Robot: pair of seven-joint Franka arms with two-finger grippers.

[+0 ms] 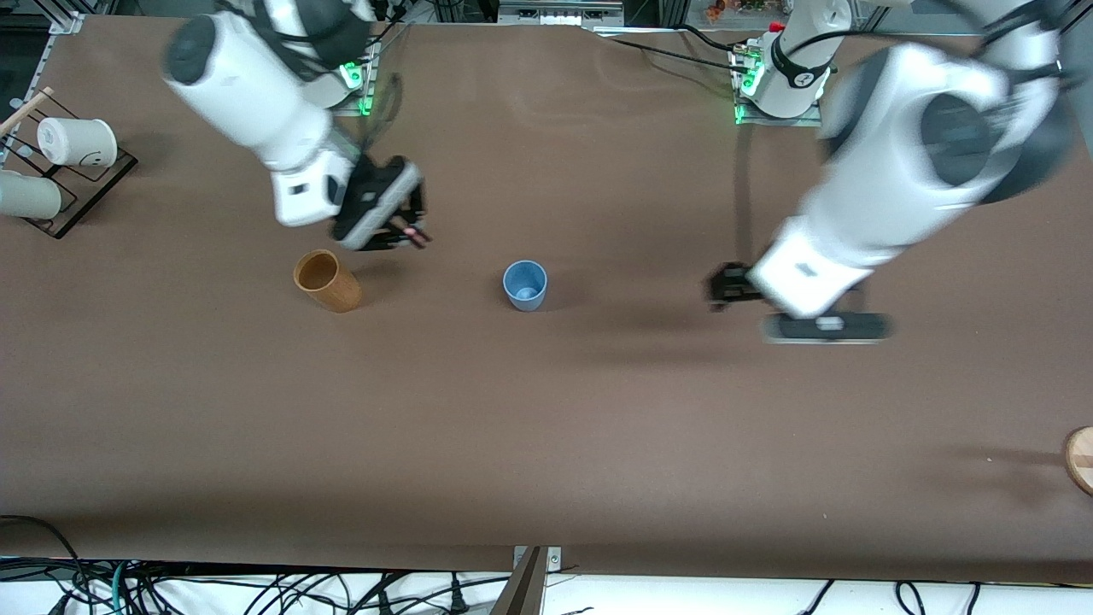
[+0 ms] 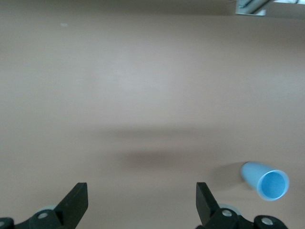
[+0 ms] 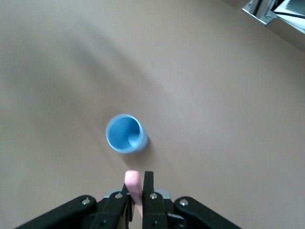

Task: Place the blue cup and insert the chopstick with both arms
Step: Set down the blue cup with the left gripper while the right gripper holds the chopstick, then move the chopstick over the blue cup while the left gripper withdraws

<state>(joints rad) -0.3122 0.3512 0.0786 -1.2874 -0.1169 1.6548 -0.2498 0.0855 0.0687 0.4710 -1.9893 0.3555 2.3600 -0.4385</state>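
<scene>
Front: blue cup [image 1: 524, 285] upright mid-table, brown cup [image 1: 327, 280] beside it toward the right arm's end. Right gripper [image 1: 401, 231] over the table between them, chopstick [image 1: 416, 233] pinched.
Left wrist: left gripper [image 2: 142, 198] spread wide, empty, blue cup off to one side.
Right wrist: fingers clamped on chopstick [image 3: 133, 187], blue cup [image 3: 125, 133] just ahead.

White arms [image 1: 256, 85], black hands [image 1: 388, 218]

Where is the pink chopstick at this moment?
The right gripper holds the chopstick in the air, over bare table between the brown cup and the blue cup, not yet over the blue cup.
</scene>
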